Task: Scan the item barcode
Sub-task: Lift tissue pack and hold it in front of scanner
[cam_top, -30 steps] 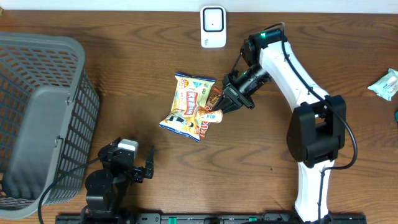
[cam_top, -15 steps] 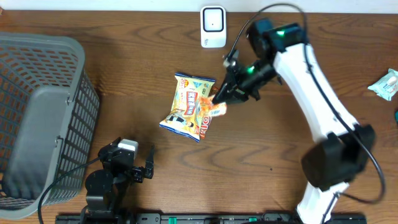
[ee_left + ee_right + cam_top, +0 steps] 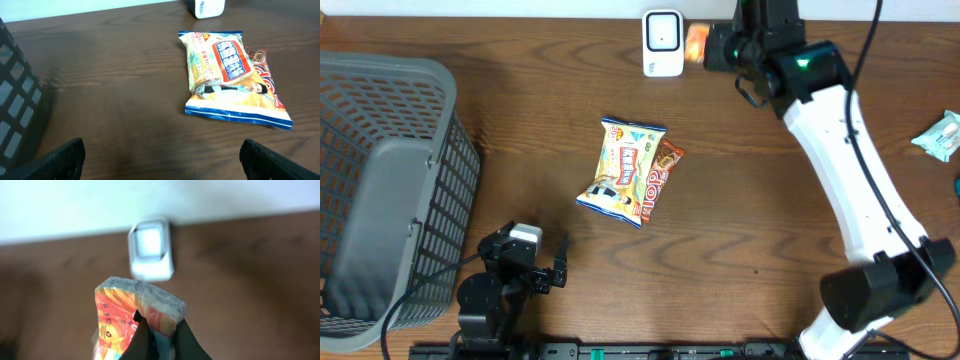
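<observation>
- Closest to us on the left, the left tool [image 3: 161, 152] sits low over the dark wooden worktop [image 3: 520, 120]. It's fully released with its fingers spread wide. In its own wrist view we only get two dark fingertips poking in at the bottom corners.
- Just left of it there's a big grey basket [image 3: 455, 200] with mesh walls. It fills the left side of the worktop from near to far.
- In the middle of the worktop a yellow snack bag [image 3: 620, 165] lies flat, turned a bit on the diagonal. A red-brown wrapper [image 3: 660, 175] is touching its right edge. It looks partly tucked under the bag, but we can't say for sure.
- Over at the right edge there's a teal packet [image 3: 940, 135], half cut off by the frame and well apart from everything else.
- The white right arm [image 3: 840, 150] stretches from the near right all the way to the far side.
- At its end, the right tool [image 3: 159, 325] is clenched on an orange packet [image 3: 117, 315]. Both dark fingers pinch one end, and the packet is held up off the worktop.
- That packet is the thing we care about, and it's at the far edge, just right of the scanner [image 3: 662, 42]. In the right wrist view the scanner's pale window shows just past the packet's top edge.
- The packet and scanner aren't touching, though it's all a bit blurry up there.
- The scanner is a small white box at the far middle of the worktop.
</observation>
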Robot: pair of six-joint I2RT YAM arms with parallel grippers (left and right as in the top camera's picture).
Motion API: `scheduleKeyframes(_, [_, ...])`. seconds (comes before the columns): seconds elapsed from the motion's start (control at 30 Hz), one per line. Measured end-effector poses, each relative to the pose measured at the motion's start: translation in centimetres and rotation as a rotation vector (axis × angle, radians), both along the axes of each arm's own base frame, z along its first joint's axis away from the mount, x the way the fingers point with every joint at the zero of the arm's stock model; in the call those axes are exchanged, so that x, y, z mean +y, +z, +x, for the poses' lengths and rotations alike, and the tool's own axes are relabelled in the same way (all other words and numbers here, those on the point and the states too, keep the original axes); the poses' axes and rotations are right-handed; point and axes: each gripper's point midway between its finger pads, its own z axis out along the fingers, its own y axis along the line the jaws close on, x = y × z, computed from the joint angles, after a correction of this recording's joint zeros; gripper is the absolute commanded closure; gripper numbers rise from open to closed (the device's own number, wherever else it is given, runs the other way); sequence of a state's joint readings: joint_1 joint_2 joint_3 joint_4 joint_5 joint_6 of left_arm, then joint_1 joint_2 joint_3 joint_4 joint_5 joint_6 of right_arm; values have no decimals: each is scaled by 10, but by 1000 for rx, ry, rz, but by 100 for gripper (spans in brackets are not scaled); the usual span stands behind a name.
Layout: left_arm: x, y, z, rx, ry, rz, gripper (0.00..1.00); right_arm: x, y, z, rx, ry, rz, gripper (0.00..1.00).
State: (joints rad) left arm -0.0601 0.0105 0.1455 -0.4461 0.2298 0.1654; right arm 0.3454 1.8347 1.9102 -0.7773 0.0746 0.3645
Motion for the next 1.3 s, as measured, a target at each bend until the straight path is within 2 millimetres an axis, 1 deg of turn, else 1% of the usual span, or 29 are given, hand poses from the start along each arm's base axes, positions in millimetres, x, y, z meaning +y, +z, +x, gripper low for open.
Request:
scheduleKeyframes(0.07, [0, 0, 0, 0, 0, 0, 2, -6, -4, 23, -57, -58, -29, 99])
scheduleKeyframes(0.1, [0, 0, 0, -1, 0, 0, 2, -7, -9, 36, -83, -81, -37, 99])
scheduleKeyframes(0.17, [0, 0, 0, -1, 0, 0, 2, -6, -23, 53, -103, -105, -49, 99])
scheduleKeyframes(0.23, [0, 0, 0, 0, 0, 0, 2, -1, -38, 76, -144, -122, -45, 99])
scheduleKeyframes(0.37, [0, 0, 0, 0, 0, 0, 2, 14, -58, 116, -255, -106, -22, 99])
scheduleKeyframes(0.47, [0, 0, 0, 0, 0, 0, 1, 27, -60, 141, -374, -68, -13, 99])
scheduleKeyframes(0.57, [0, 0, 0, 0, 0, 0, 2, 37, -61, 159, -487, -35, -17, 99])
scheduleKeyframes(0.67, [0, 0, 0, 0, 0, 0, 2, 46, -69, 169, -554, 11, -25, 99])
scheduleKeyframes(0.73, [0, 0, 0, -1, 0, 0, 2, 54, -80, 173, -578, 52, -32, 99])
scheduleKeyframes(0.9, [0, 0, 0, 0, 0, 0, 2, 67, -118, 177, -560, 132, -46, 99])
scheduleKeyframes(1.0, [0, 0, 0, 0, 0, 0, 2, 73, -133, 176, -547, 179, -60, 99])
scheduleKeyframes(1.17, [0, 0, 0, 0, 0, 0, 2, 85, -130, 172, -582, 272, -103, 99])
scheduleKeyframes(1.3, [0, 0, 0, 0, 0, 0, 2, 91, -144, 167, -537, 322, -146, 99])
